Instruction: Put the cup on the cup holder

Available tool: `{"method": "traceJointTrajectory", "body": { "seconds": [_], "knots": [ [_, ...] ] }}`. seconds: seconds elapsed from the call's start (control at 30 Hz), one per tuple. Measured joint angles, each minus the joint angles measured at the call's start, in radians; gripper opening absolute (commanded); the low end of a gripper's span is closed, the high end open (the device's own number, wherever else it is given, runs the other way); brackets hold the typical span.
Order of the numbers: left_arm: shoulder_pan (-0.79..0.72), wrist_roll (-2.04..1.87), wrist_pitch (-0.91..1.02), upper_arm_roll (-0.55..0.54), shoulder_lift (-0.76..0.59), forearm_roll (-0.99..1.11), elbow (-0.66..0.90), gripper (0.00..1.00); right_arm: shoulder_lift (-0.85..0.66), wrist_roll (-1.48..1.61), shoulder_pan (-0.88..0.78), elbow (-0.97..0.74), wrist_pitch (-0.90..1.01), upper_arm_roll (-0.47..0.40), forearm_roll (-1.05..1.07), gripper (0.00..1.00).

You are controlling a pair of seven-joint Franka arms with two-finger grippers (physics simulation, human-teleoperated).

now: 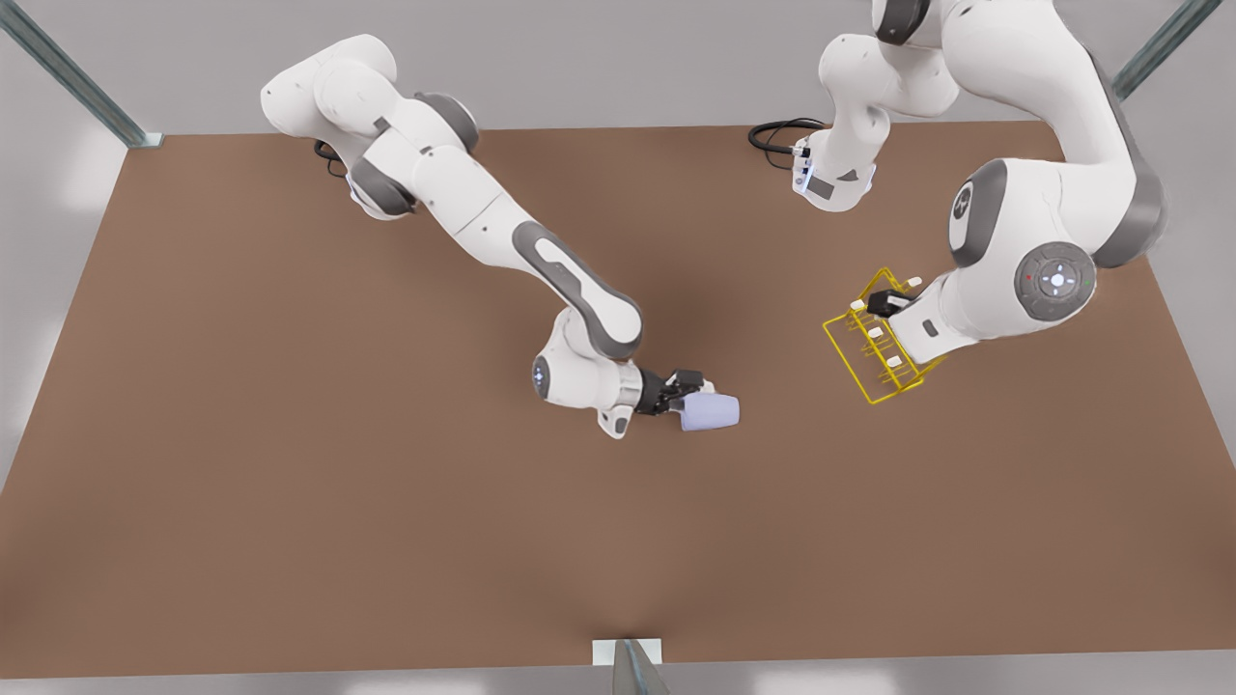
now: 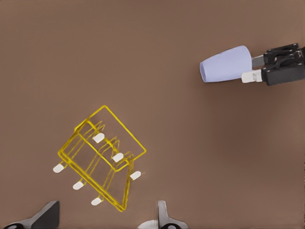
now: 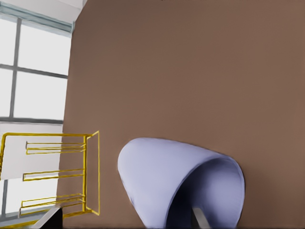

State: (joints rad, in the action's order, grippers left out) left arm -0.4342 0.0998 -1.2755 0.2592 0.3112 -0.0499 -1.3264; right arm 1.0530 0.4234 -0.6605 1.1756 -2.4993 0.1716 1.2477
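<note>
The right gripper (image 1: 688, 394) is open around the cup's rim, one finger (image 3: 199, 217) inside the mouth; the cup is a plain lavender-blue tapered shell, lying on its side on the brown table (image 1: 290, 483), closed base pointing away from the wrist. Well beyond that base stands the cup holder (image 1: 874, 352), a yellow wire rack with white-tipped pegs (image 2: 98, 138), partly covered in the front view by the left arm. The left gripper (image 2: 107, 220) hangs above it with fingers spread wide, their tips in view.
</note>
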Motion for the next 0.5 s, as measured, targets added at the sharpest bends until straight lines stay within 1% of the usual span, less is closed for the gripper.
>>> {"method": "traceJointTrajectory", "body": {
  "seconds": [0.07,0.13,0.17,0.2,0.23,0.27,0.3,0.33,0.37,0.43,0.47,0.5],
  "knots": [
    [-0.012,-0.076,-0.027,-0.021,0.010,-0.001,-0.025,1.00,-0.043,0.018,0.070,0.055,0.060,-0.001,-0.080,1.00],
    [-0.012,-0.148,-0.058,-0.026,0.016,-0.002,-0.055,1.00,-0.074,0.034,0.204,0.065,0.181,-0.002,-0.260,1.00],
    [-0.021,-0.190,-0.080,-0.029,0.030,-0.002,-0.072,1.00,-0.106,0.042,0.280,0.059,0.271,-0.006,-0.376,1.00],
    [-0.040,-0.245,-0.120,-0.058,0.060,-0.003,-0.103,1.00,-0.143,0.050,0.349,0.001,0.403,-0.034,-0.514,1.00],
    [-0.064,-0.308,-0.170,-0.088,0.089,-0.004,-0.141,1.00,-0.179,0.056,0.379,-0.094,0.556,-0.111,-0.645,1.00],
    [-0.089,-0.376,-0.234,-0.109,0.106,-0.004,-0.196,1.00,-0.250,0.056,0.370,-0.185,0.706,-0.211,-0.767,1.00],
    [-0.104,-0.451,-0.312,-0.129,0.115,-0.004,-0.249,1.00,-0.355,0.045,0.342,-0.232,0.833,-0.257,-0.878,1.00],
    [-0.117,-0.528,-0.401,-0.140,0.119,-0.005,-0.305,1.00,-0.468,0.024,0.318,-0.248,0.940,-0.258,-0.960,1.00],
    [-0.127,-0.608,-0.492,-0.146,0.124,-0.005,-0.343,1.00,-0.579,-0.006,0.302,-0.217,1.030,-0.250,-1.017,1.00],
    [-0.131,-0.774,-0.640,-0.150,0.140,-0.010,-0.374,1.00,-0.779,-0.070,0.297,-0.052,1.146,-0.244,-1.092,1.00],
    [-0.133,-0.854,-0.700,-0.151,0.144,-0.023,-0.381,1.00,-0.841,-0.100,0.303,0.035,1.177,-0.244,-1.118,1.00],
    [-0.136,-0.930,-0.753,-0.152,0.145,-0.045,-0.389,1.00,-0.872,-0.129,0.311,0.111,1.199,-0.245,-1.145,1.00]
  ]
}}
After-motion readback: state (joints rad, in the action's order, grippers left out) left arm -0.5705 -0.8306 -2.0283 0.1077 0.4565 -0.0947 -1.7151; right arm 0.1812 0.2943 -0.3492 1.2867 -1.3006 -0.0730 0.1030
